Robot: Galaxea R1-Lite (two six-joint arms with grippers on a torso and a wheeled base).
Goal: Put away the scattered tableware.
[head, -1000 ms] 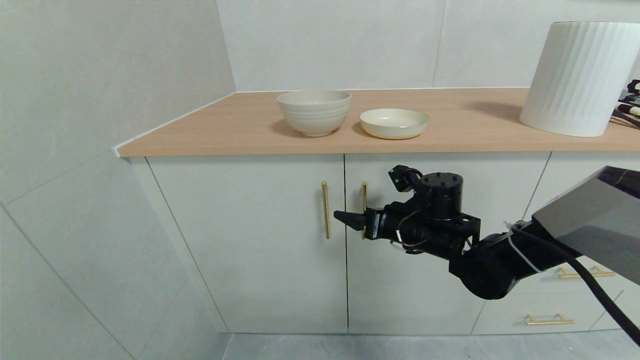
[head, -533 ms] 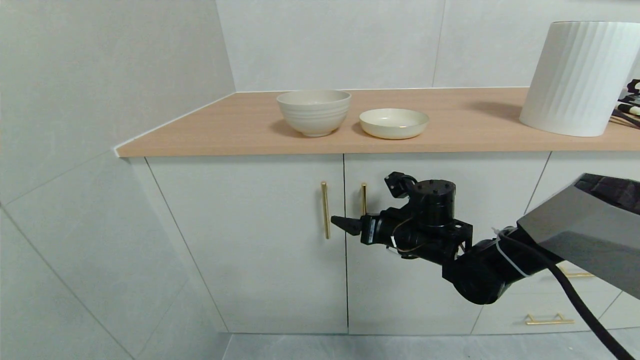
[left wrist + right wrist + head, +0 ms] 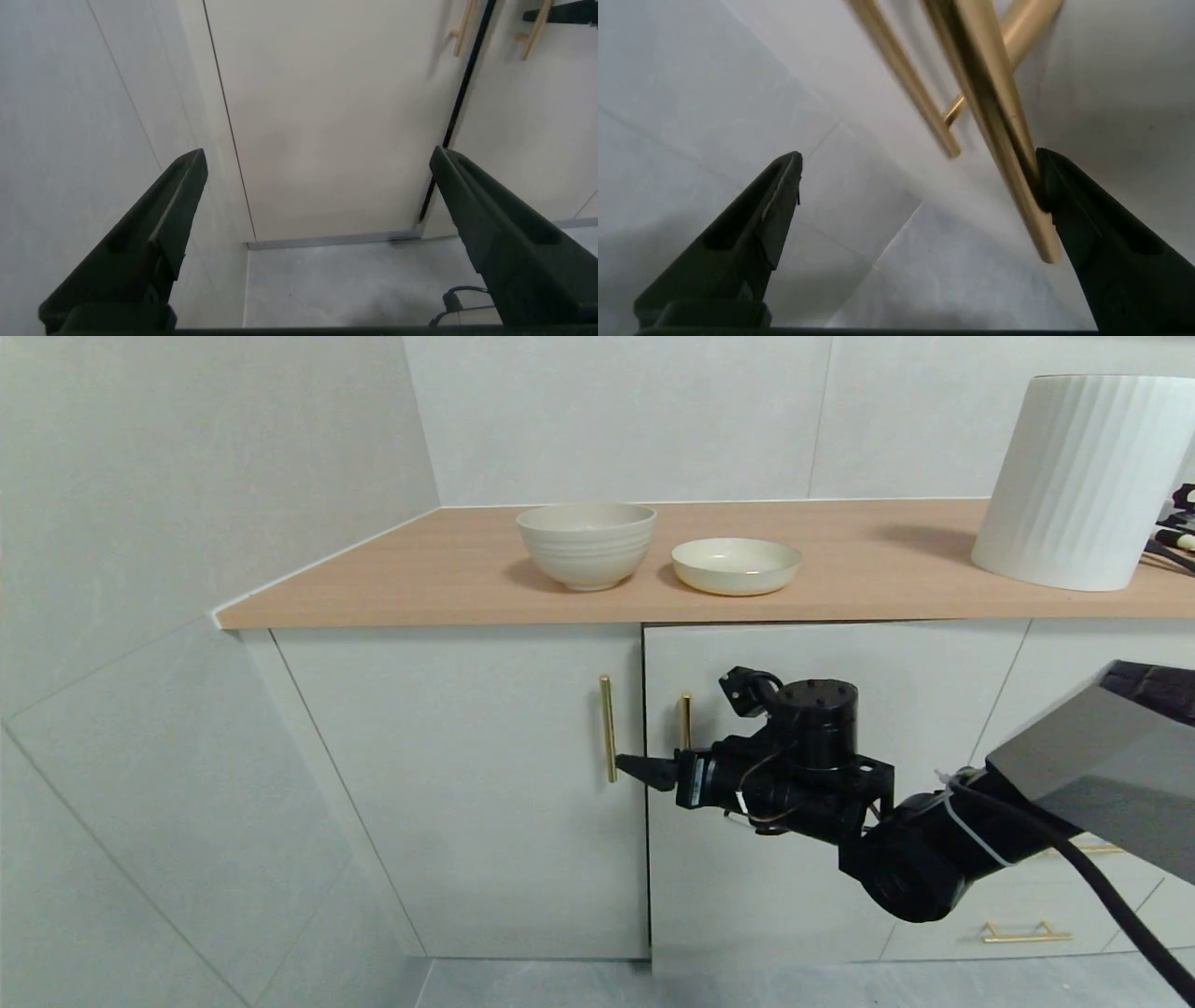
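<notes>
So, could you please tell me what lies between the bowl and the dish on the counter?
Nothing: in the head view the strip of counter between the bowl and the dish is bare, and the two stand apart.

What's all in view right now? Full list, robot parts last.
bowl: one, beige, deep, on the countertop.
shallow dish: one, cream, on the countertop just to the robot's right of the bowl.
ribbed container: one, white, tall, far right of the countertop.
dark items: a few, black, at the counter's right edge, too cut off to identify.
countertop: one, light wood.
cabinet doors: two, off-white, below the counter; the right one looks slightly ajar.
vertical handles: two, gold, one on each door.
drawer handles: two, gold, lower right.
right gripper: black, open, right door's handle between its fingers.
left gripper: black, open, low, facing the left door.
</notes>
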